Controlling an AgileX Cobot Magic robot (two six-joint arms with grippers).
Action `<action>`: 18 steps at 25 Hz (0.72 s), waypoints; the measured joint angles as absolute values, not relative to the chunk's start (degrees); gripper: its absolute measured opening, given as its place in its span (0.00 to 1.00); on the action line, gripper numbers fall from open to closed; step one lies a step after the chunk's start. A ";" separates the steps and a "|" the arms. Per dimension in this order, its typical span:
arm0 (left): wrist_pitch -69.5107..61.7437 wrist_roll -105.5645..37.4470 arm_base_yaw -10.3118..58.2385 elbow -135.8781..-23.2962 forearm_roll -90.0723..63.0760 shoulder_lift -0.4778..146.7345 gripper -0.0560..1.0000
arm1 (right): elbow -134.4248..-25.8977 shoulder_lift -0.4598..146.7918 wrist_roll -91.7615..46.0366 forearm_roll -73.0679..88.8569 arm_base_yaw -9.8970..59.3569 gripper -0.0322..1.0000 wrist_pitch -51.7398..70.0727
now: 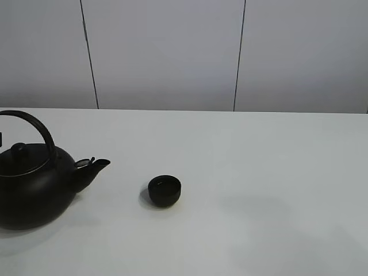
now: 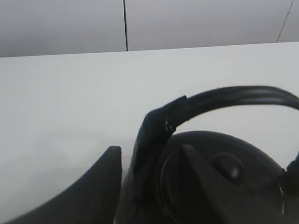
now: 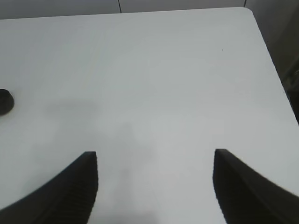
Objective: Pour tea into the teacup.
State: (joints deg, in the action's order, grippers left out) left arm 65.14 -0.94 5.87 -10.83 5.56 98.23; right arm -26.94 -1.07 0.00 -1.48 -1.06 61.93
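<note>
The teacup [image 1: 164,191], small, low and black, stands on the white table [image 1: 259,172] near the middle. The big black kettle [image 1: 31,187] with an arched handle [image 1: 35,123] stands at the left, its spout [image 1: 95,167] pointing toward the cup. My left gripper [image 2: 150,148] is out of the exterior view; in its wrist view its jaws stand on either side of the kettle handle [image 2: 154,130] near the handle's base, with a slim gap showing. My right gripper [image 3: 154,156] is open and empty above bare table, with the teacup [image 3: 4,101] at the edge of its view.
A grey panelled wall [image 1: 172,52] runs behind the table. The table's corner and edge [image 3: 261,42] show in the right wrist view.
</note>
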 joint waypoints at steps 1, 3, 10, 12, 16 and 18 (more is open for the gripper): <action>65.14 -0.82 5.87 -10.06 5.56 97.81 0.33 | -26.94 -1.07 0.00 -1.48 -1.06 0.50 61.93; 65.14 -0.70 5.87 -8.45 5.10 96.29 0.33 | -26.94 -1.07 0.00 -1.48 -1.06 0.50 61.93; 65.19 0.40 3.20 -5.44 -1.03 90.37 0.34 | -26.94 -1.07 0.00 -1.48 -1.06 0.50 61.93; 63.45 2.37 1.12 -5.92 -1.12 90.04 0.34 | -26.94 -1.07 0.00 -1.48 -1.06 0.50 61.93; 51.85 9.47 -1.97 -9.98 2.20 89.99 0.34 | -26.94 -1.07 0.00 -1.48 -1.06 0.50 61.93; 44.41 14.00 -2.13 -13.60 3.17 89.99 0.34 | -26.94 -1.07 0.00 -1.48 -1.06 0.50 61.93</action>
State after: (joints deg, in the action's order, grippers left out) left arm 44.41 14.00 -2.13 -13.60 3.17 89.99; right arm -26.94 -1.07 0.00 -1.48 -1.06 61.93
